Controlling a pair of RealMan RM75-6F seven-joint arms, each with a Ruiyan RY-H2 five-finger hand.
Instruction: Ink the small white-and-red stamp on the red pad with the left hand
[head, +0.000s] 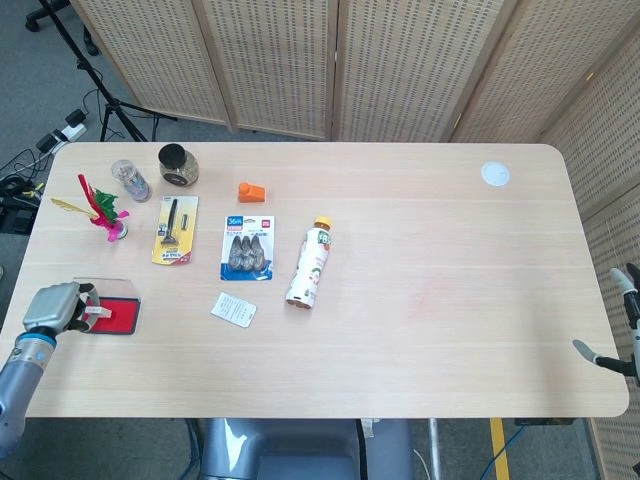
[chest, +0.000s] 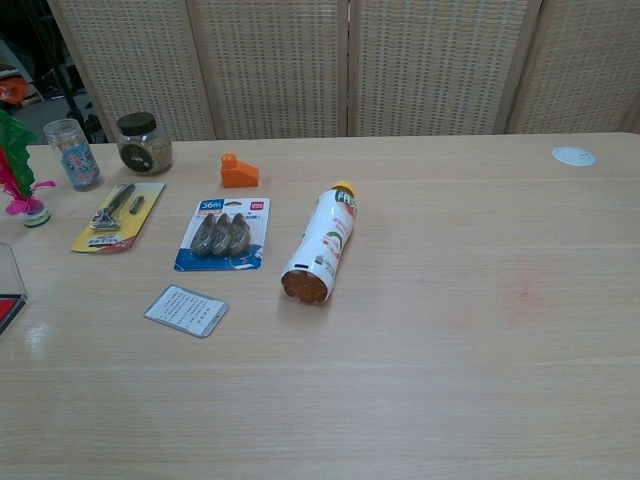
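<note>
In the head view my left hand (head: 52, 304) is at the table's near left edge, fingers curled around the small white-and-red stamp (head: 94, 312). The stamp sits over the left end of the red pad (head: 118, 317), whose clear lid (head: 112, 289) stands open behind it. I cannot tell whether the stamp's face touches the ink. The chest view shows only a sliver of the red pad (chest: 8, 307) and its clear lid (chest: 9, 266) at the left border, with no hand. My right hand (head: 622, 332) hangs off the table's right edge, fingers spread and holding nothing.
A feather toy (head: 104, 212), small clear jar (head: 130, 180), dark-lidded jar (head: 177, 165), razor card (head: 175, 229), orange block (head: 251, 191), blue blister pack (head: 247, 247), paper card (head: 233, 309) and lying bottle (head: 310, 264) fill the left half. A white disc (head: 494, 173) lies far right.
</note>
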